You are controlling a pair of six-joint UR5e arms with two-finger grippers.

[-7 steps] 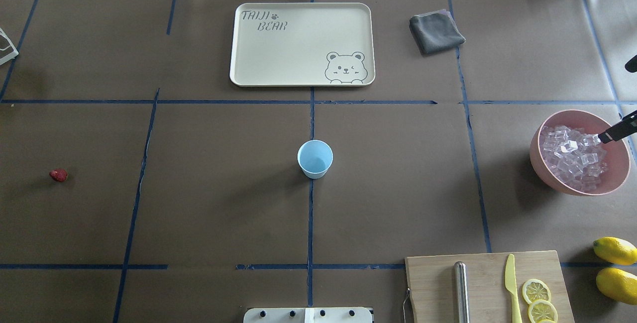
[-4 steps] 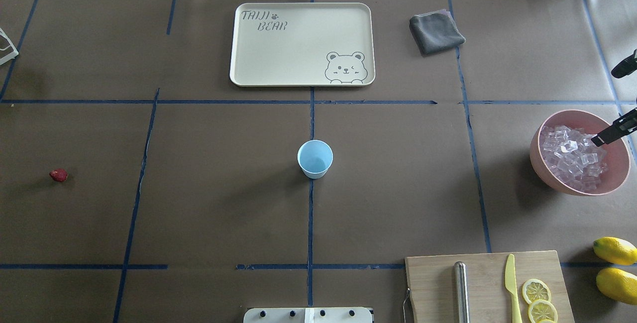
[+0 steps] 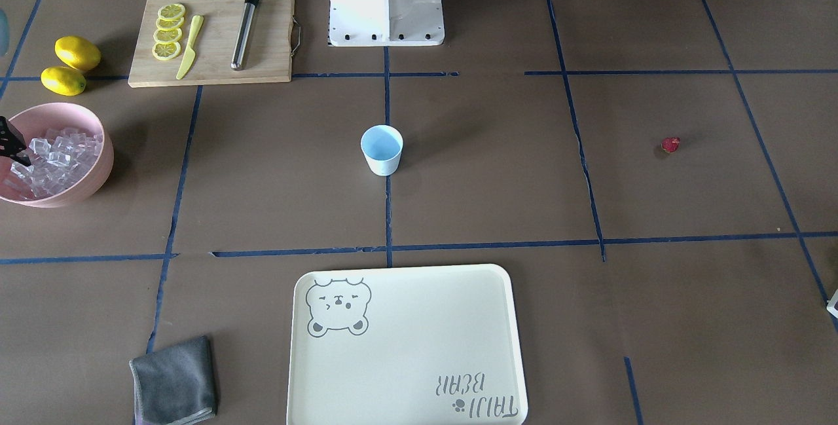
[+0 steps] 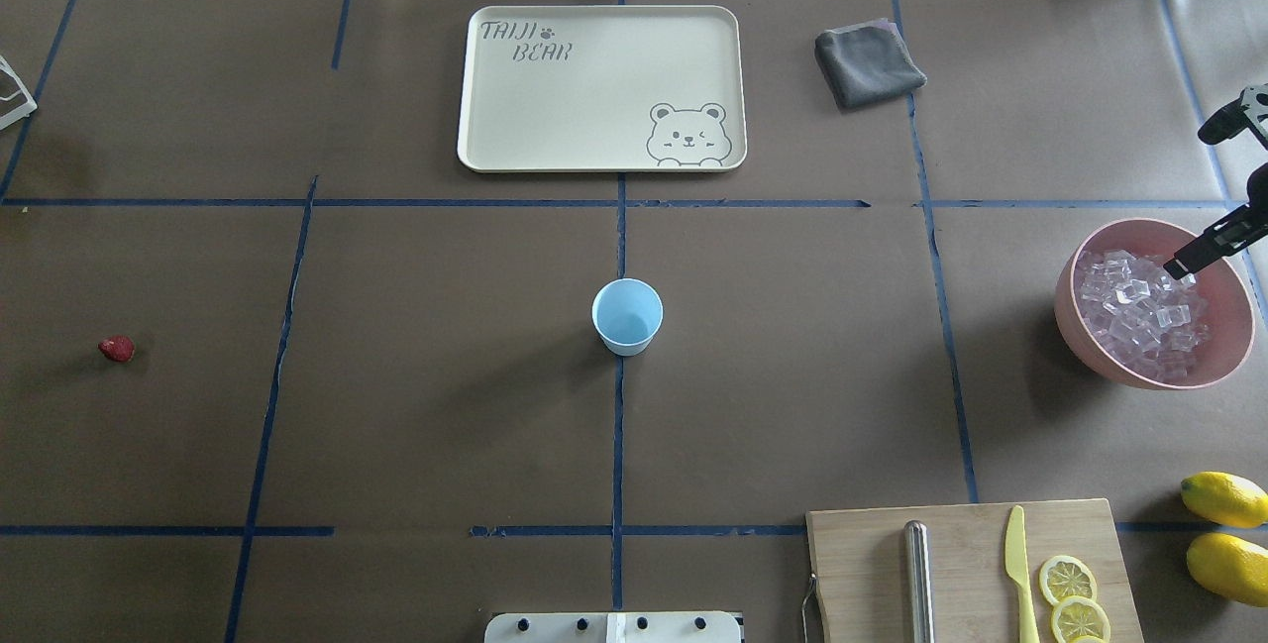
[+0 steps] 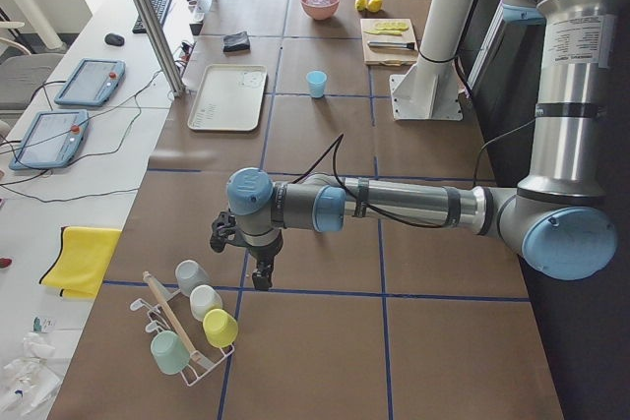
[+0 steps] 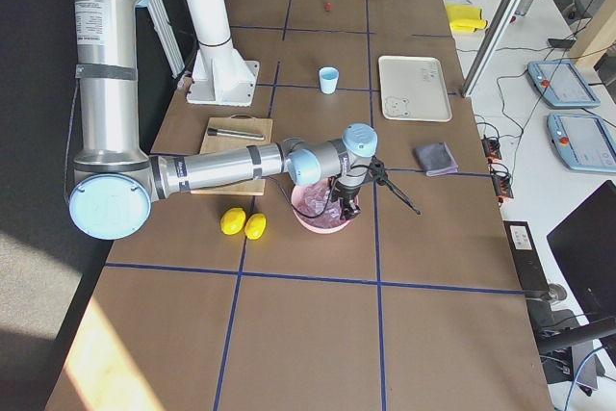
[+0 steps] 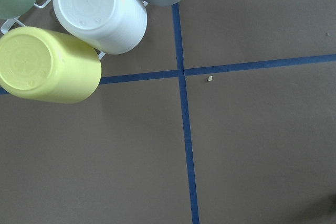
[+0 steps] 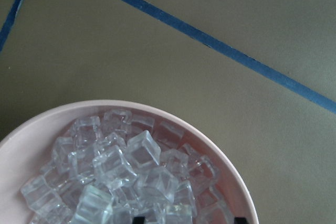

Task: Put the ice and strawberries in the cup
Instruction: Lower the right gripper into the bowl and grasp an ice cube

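I am holding the right gripper (image 8: 189, 219), jaws spread, over the ice (image 4: 1134, 311) heaped in the pink bowl (image 4: 1065, 306) at the overhead frame's right edge — aiming to straddle one loose top cube squarely before closing — while the cup (image 4: 627, 316) is standing empty at centre.

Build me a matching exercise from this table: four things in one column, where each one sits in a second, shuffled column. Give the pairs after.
Things
1. cup
2. ice
3. strawberry
4. knife

Places
A. on the cutting board
B. alone, far out on the robot's left
C. on the centre tape line
D. in the pink bowl

Pairs: 1-C, 2-D, 3-B, 4-A
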